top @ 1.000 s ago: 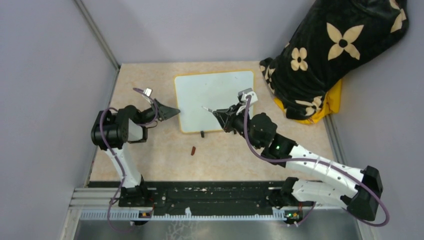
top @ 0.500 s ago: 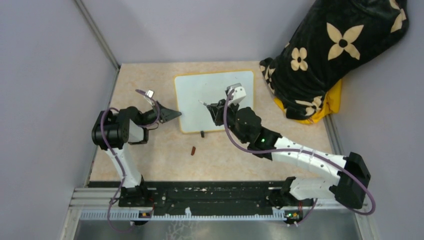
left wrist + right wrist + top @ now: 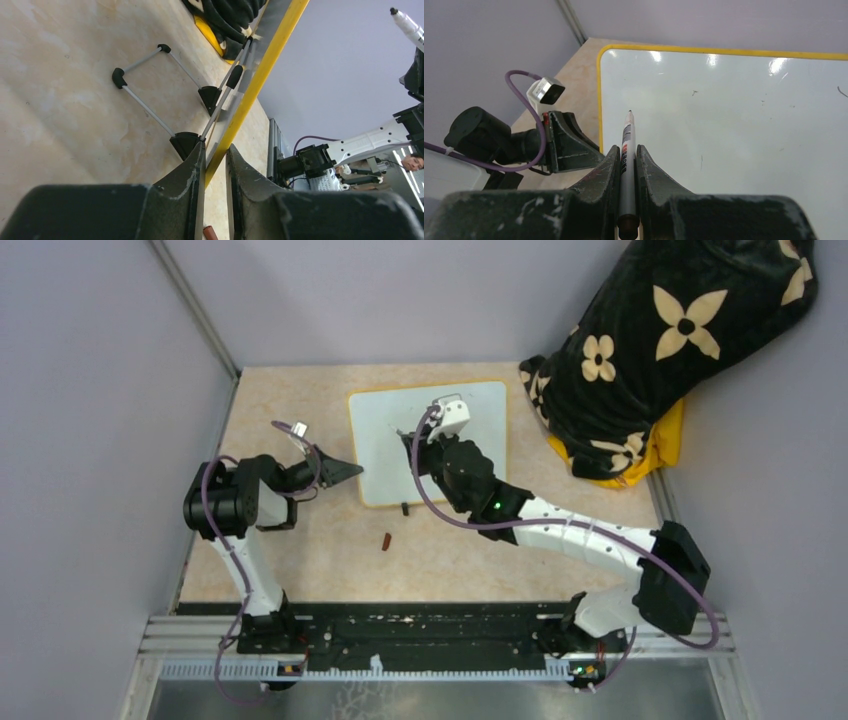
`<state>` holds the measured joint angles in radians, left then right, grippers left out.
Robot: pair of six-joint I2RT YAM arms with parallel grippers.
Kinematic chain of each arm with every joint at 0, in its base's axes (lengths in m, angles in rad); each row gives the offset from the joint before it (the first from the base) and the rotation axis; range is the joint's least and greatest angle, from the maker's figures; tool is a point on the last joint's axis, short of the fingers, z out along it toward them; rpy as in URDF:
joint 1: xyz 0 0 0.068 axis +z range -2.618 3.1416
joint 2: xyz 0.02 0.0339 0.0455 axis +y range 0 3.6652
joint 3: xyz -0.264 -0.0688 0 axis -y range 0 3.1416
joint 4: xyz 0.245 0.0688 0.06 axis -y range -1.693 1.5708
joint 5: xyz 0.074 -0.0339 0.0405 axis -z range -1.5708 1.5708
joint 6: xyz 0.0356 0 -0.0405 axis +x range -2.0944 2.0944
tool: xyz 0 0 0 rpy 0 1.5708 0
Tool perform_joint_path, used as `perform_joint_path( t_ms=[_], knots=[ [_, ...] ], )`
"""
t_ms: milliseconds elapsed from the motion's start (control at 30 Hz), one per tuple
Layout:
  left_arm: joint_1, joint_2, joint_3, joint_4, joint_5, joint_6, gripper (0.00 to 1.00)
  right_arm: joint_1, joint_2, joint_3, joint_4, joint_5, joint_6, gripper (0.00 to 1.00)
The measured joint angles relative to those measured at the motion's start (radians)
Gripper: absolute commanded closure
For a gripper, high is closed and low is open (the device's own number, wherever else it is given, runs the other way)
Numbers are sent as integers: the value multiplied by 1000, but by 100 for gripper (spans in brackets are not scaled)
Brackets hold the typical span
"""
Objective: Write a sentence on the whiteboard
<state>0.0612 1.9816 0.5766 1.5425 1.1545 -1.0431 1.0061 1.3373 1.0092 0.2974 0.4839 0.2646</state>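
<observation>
whiteboard [image 3: 385, 435] at the far middle of the table [image 3: 300, 550]: sits raised on black-tipped wire legs [image 3: 145, 102], yellow frame all round, glossy face with only a few small dark flecks. far edge close to the back wall [image 3: 400, 300]. right edge just beside a dark flowered bundle [image 3: 660, 350], so little room on that side. bare table to the left and on the near side, open for moving.

left tool [image 3: 352, 469] at the board's left edge, jaws narrow, yellow frame running between them. cannot tell whether pinching it or only straddling it.

right tool [image 3: 412, 447] over the left half of the board, clamped tight on a marker [image 3: 628, 131], tip pointing toward the far edge. not touching the face. near right part of the board covered from above by the right arm.

small reddish piece [image 3: 387, 541] on the table in front of the board, apart from both tools. small black foot [image 3: 404, 508] at the board's near rim.
</observation>
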Motion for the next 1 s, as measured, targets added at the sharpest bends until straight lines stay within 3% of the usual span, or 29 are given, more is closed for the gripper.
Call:
perform_joint_path(
  t_ms=[367, 1000],
  knots=[
    [0, 0, -3, 3, -6, 19, 85, 0, 145, 88, 35, 38, -48, 100],
    [0, 0, -11, 3, -21, 35, 100, 0, 256, 145, 129, 51, -71, 100]
  ],
)
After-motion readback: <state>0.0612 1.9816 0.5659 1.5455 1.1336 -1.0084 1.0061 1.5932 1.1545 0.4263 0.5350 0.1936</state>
